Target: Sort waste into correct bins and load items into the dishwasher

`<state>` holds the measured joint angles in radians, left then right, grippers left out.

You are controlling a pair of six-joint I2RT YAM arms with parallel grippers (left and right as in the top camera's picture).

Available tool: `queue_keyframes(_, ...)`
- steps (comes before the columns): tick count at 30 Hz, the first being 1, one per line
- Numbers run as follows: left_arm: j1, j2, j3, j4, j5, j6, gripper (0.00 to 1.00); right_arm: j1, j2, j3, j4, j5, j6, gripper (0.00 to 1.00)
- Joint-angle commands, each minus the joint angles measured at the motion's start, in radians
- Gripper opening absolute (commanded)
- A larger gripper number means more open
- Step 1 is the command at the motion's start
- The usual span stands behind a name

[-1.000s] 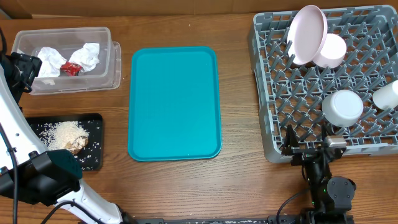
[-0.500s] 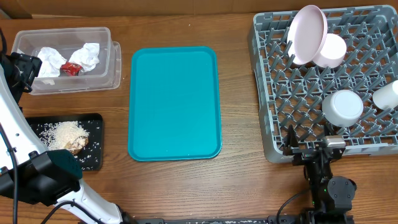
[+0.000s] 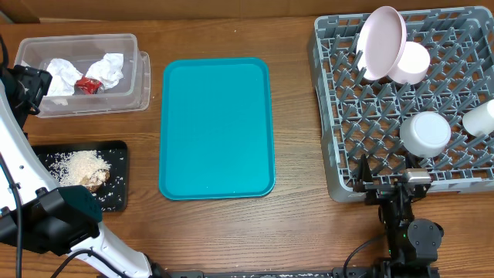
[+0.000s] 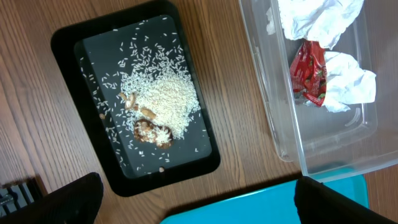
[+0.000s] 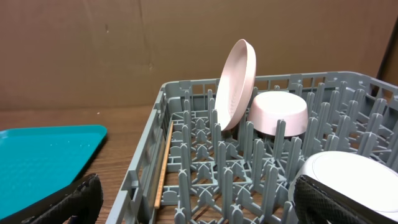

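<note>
Teal tray (image 3: 216, 131) bare mid-table, open table (image 3: 293, 116) either side, dish rack (image 3: 319, 116) and upright plate (image 3: 384, 42) blocking right

**Soft, even light; sharp centres, blurred near corners**

Diffuse light falls from above on the table (image 3: 301, 232). It leaves only faint, short shadows along the edges of the teal tray (image 3: 216, 127) and the dish rack (image 3: 323, 116). The overhead view is sharp, without strong glare. In the left wrist view the clear tub (image 4: 267, 106) shows pale reflections on its wall, and the left gripper's fingers (image 4: 74, 199) are dark, unfocused shapes at the bottom corners. In the right wrist view the right gripper's fingers (image 5: 68, 202) blur likewise, the nearest white dish (image 5: 348, 174) looks soft, and the backdrop is dim brown.
</note>
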<state>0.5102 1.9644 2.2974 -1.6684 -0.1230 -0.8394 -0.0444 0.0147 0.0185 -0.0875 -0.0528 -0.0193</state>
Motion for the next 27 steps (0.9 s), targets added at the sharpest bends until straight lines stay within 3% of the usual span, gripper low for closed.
queue_keyframes(1, -0.006, 0.01, 0.0, 0.001, -0.003, -0.013, 1.0, -0.003, -0.012, -0.01, 0.007, 0.0, -0.004, 1.0)
queue_keyframes(22, -0.014, 0.002, 0.0, 0.001, -0.005, -0.013, 1.0, -0.003, -0.012, -0.01, 0.007, 0.0, -0.004, 1.0)
queue_keyframes(24, -0.019, -0.008, 0.0, -0.013, -0.031, 0.035, 1.0, -0.003, -0.011, -0.01, 0.007, 0.0, -0.004, 1.0)
queue_keyframes(27, -0.037, -0.032, -0.005, -0.021, 0.05, 0.149, 1.0, -0.003, -0.012, -0.01, 0.007, 0.0, -0.004, 1.0)
